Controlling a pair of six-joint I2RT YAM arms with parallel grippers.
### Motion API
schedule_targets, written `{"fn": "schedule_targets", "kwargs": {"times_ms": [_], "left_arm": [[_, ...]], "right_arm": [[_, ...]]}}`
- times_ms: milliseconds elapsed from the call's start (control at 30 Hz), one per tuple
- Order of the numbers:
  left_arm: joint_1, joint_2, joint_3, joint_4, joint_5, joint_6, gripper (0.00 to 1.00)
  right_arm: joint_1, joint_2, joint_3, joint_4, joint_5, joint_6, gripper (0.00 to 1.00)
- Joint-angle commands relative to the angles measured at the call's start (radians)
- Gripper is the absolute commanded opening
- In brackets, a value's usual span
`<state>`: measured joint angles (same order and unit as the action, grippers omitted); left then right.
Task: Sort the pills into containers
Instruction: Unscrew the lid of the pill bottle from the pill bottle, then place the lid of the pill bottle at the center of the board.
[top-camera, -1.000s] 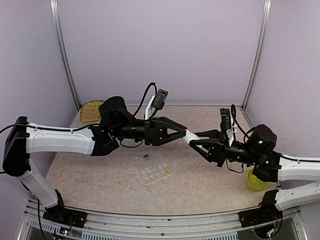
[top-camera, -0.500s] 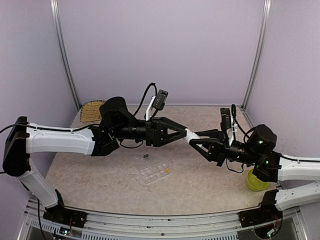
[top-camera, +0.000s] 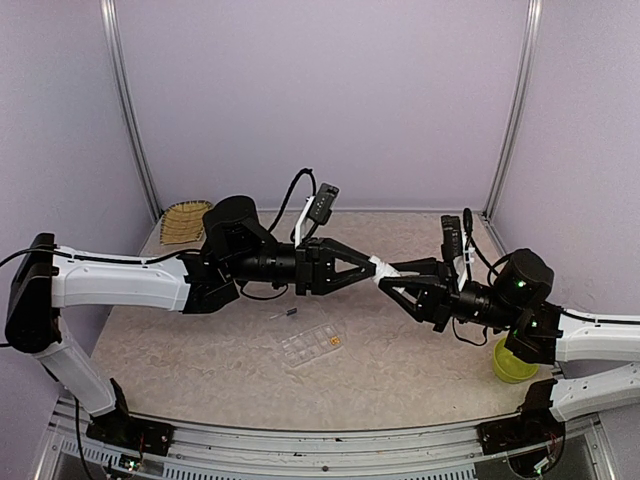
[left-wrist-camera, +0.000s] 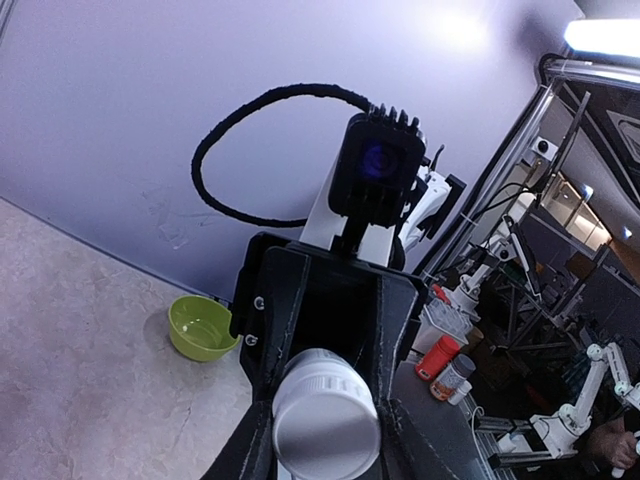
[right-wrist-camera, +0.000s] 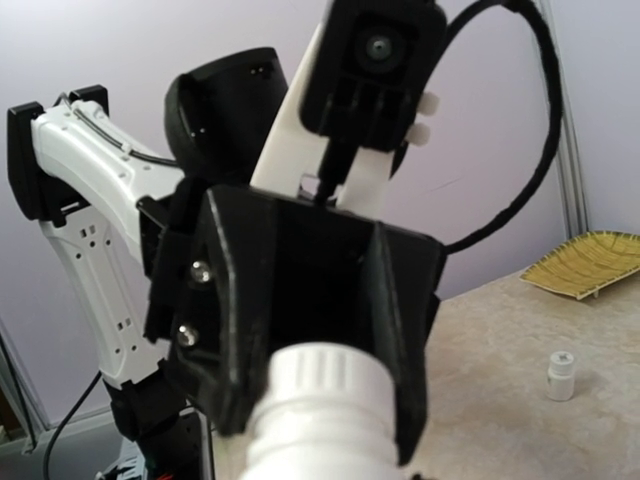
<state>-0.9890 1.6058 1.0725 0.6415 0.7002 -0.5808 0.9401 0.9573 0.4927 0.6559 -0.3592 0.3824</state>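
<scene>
A small white bottle (top-camera: 381, 268) hangs in mid-air above the table, held between both grippers. My right gripper (top-camera: 393, 277) is shut on the bottle's body (right-wrist-camera: 315, 445). My left gripper (top-camera: 371, 266) faces it, and its fingers (left-wrist-camera: 232, 450) press on both sides of the ribbed cap (right-wrist-camera: 325, 375). The clear organizer box (top-camera: 312, 346) lies flat on the table below, with an orange pill (top-camera: 336, 342) in one of its containers. A small dark speck (top-camera: 288, 314) lies just behind the box.
A second small white bottle (right-wrist-camera: 561, 375) stands on the table. A yellow woven dish (top-camera: 185, 220) sits at the back left corner. The yellow-green bowl (top-camera: 513, 362) is by the right arm, near the front right.
The left gripper's jaws have narrowed onto the bottle cap. Both arms have stayed almost in place, meeting above the table's middle.
</scene>
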Motion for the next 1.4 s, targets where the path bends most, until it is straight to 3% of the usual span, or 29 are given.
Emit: {"fn": "schedule_targets", "kwargs": {"times_ms": [0,267,600,800,1367], "left_arm": [[0.002,-0.027,0.002,0.013,-0.030,0.005,0.31],[0.003,-0.060,-0.019,0.004,-0.093,-0.029,0.30],[0.008,-0.093,-0.021,-0.174,-0.221,-0.033,0.30],[0.033,-0.155,-0.072,-0.317,-0.392,0.057,0.31],[0.233,-0.197,-0.299,-0.489,-0.669,0.134,0.31]], "right_arm": [[-0.003,-0.006,0.010,0.023,0.003,-0.005,0.08],[-0.004,-0.028,-0.012,0.020,0.022,-0.038,0.08],[-0.004,-0.035,-0.046,0.054,0.018,-0.079,0.08],[-0.005,-0.038,-0.051,0.054,0.017,-0.084,0.08],[-0.006,-0.059,-0.045,0.024,0.020,-0.085,0.08]]}}
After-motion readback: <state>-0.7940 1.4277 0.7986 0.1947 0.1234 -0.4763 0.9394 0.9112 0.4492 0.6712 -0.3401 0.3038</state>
